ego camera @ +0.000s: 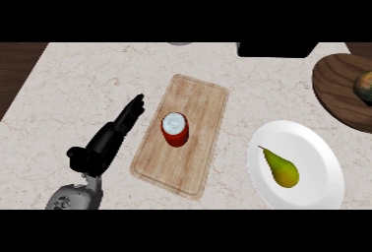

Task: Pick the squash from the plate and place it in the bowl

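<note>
Marble counter (73, 88): brown bowl (341, 93) cut off at right edge.

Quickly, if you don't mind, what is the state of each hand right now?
Left hand: open, fingers straight, holding nothing.
Right hand: not in view.

the marble counter (65, 93) bears a cutting board (183, 133), white plate (314, 147) and wooden bowl (335, 93).

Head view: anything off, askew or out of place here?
Nothing spilled or damaged. Two oddities: the cutting board lies askew to the counter's edges, with a red can on it. The bowl already holds a dark item at the view's edge, while the squash sits on the plate. Left hand is open beside the board.
</note>
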Motion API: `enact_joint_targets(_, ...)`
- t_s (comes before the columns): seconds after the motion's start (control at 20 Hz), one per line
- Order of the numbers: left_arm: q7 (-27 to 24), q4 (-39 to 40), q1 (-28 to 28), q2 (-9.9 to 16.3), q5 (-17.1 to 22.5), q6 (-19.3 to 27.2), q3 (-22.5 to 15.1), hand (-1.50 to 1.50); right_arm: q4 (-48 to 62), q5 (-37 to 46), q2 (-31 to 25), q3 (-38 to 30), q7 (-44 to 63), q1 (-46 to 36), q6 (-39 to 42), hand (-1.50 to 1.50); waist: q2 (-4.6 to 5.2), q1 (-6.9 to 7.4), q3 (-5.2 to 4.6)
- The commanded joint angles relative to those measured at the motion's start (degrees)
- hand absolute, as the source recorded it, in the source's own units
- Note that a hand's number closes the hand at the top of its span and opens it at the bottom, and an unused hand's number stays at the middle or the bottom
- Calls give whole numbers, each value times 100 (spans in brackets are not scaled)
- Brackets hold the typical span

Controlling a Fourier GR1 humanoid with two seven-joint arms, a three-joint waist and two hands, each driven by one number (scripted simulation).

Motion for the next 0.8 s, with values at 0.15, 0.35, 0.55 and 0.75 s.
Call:
enact_joint_targets(0.15, 213, 59, -314, -29, 88, -91, 40, 0, 1969, 793, -605, 382, -111, -905, -14, 150, 63, 139, 4)
enact_joint_targets(0.35, -10, 74, -246, -45, -3, -117, -59, 0, 2827, 893, -454, 497, -2, -894, 497, 150, 105, 227, 14)
enact_joint_targets(0.55, -155, 268, -202, 53, 73, -262, 38, 0, 3372, 799, -428, 459, -543, -1383, 868, -150, 101, 226, 17)
enact_joint_targets(0.75, -58, 245, -302, -104, -51, -64, -23, 0, 3659, 437, -486, 22, -1000, -1578, 650, -150, 113, 203, 25)
